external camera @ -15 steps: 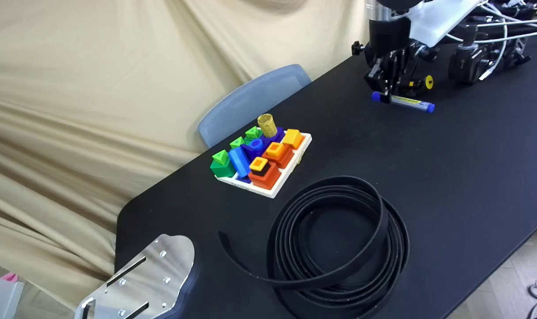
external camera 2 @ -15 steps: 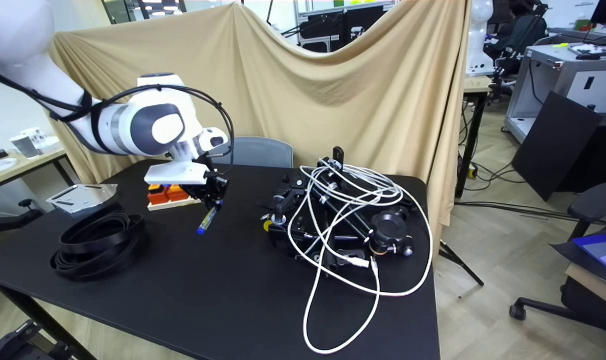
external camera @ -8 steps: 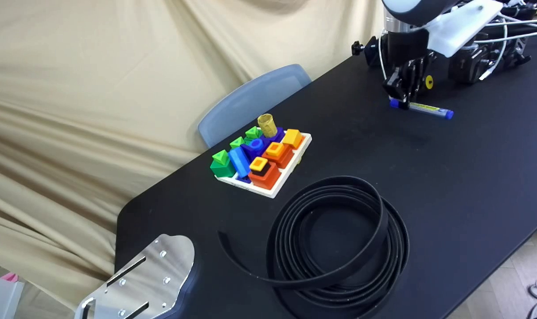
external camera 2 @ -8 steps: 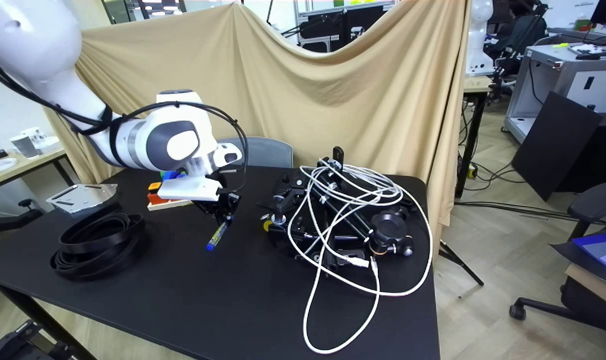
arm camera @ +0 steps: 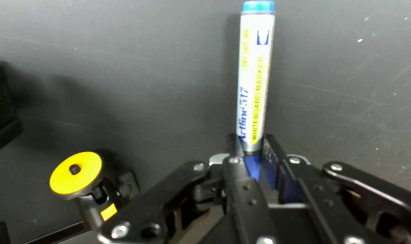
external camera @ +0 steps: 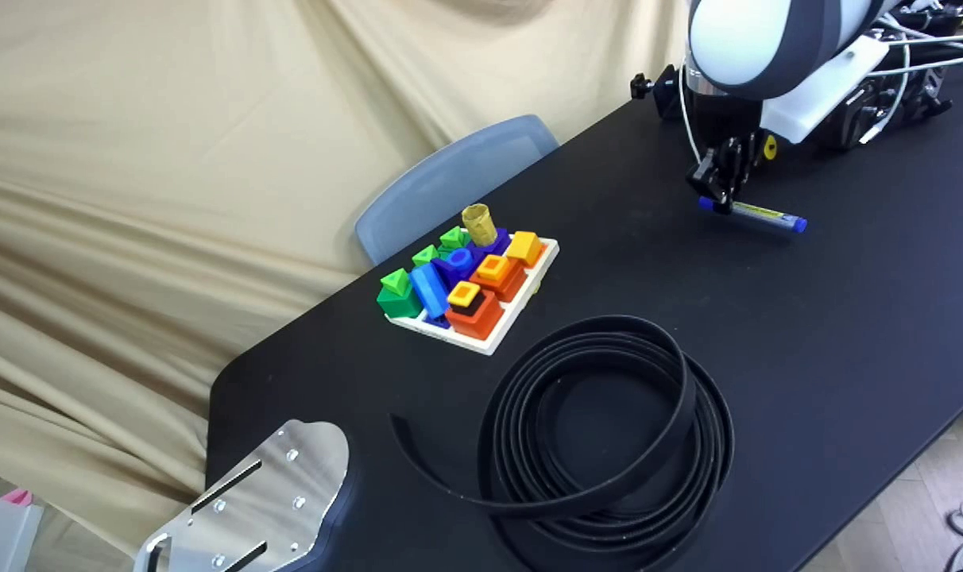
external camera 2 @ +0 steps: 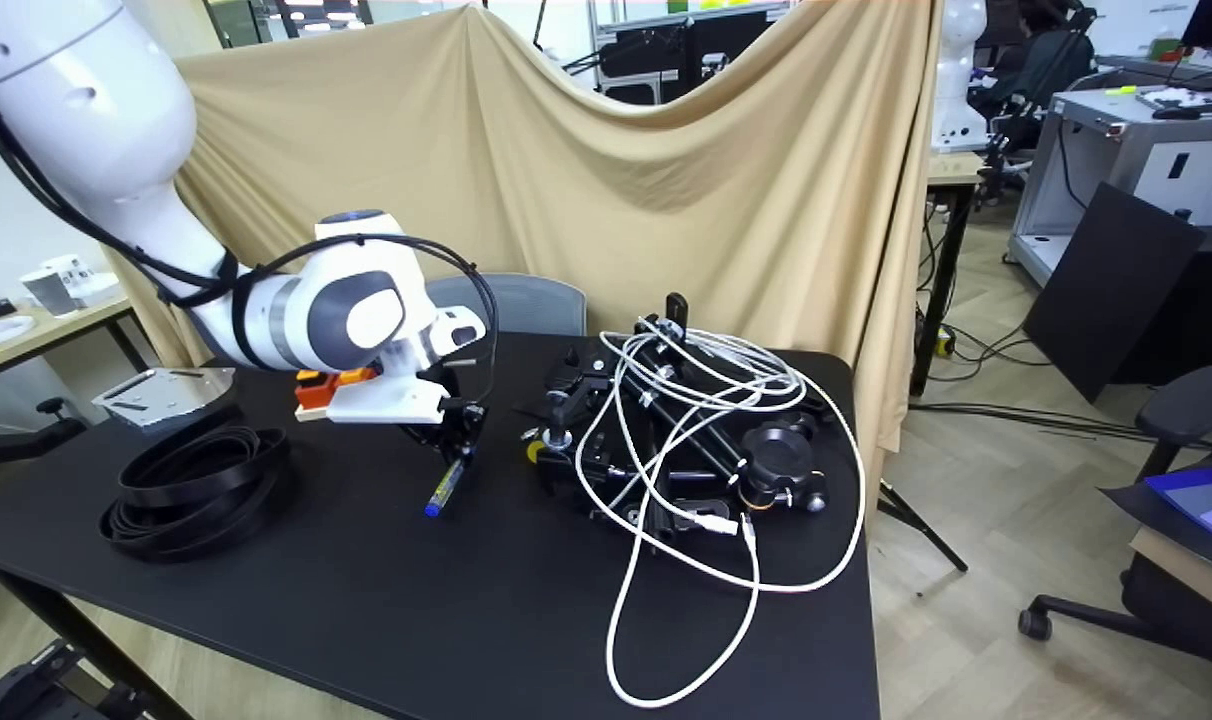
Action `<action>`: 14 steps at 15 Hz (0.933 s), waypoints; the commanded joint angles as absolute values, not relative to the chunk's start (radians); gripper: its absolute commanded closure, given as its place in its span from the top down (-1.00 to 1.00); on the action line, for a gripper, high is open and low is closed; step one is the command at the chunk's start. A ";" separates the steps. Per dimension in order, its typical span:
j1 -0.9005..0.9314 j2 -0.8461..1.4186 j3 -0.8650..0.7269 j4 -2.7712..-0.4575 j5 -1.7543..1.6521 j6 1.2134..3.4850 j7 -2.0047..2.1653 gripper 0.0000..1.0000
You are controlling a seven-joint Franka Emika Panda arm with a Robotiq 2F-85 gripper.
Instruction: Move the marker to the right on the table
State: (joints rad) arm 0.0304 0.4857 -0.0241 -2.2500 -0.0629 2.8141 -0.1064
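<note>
The marker is a white and silver whiteboard marker with blue ends and yellow lettering. It shows in both exterior views (external camera: pixel 767 215) (external camera 2: pixel 447 486) and in the wrist view (arm camera: pixel 254 78). My gripper (arm camera: pixel 249 144) is shut on the marker near one blue end, with the rest of the marker sticking out past the fingertips. The gripper also shows in both exterior views (external camera: pixel 724 205) (external camera 2: pixel 463 455), low over the black table (external camera: pixel 847 318). The marker lies nearly level, at or just above the table; I cannot tell whether it touches.
A black tripod (external camera 2: pixel 666 440) with white cables (external camera 2: pixel 846 470) lies beside the gripper. Its yellow disc (arm camera: pixel 76 173) shows in the wrist view. A coloured block board (external camera: pixel 521 314), a coiled black strap (external camera: pixel 609 508) and a metal plate (external camera: pixel 283 485) are elsewhere on the table.
My gripper has carried the marker to the right in both exterior views, toward the tripod, then lower in the picture over the last half second. The other objects have stayed put.
</note>
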 commanded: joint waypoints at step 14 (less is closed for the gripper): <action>0.053 0.357 0.018 -2.303 -0.024 2.810 -0.048 1.00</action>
State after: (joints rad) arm 0.0773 0.4473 -0.0278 -2.2564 -0.0601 2.8505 -0.0730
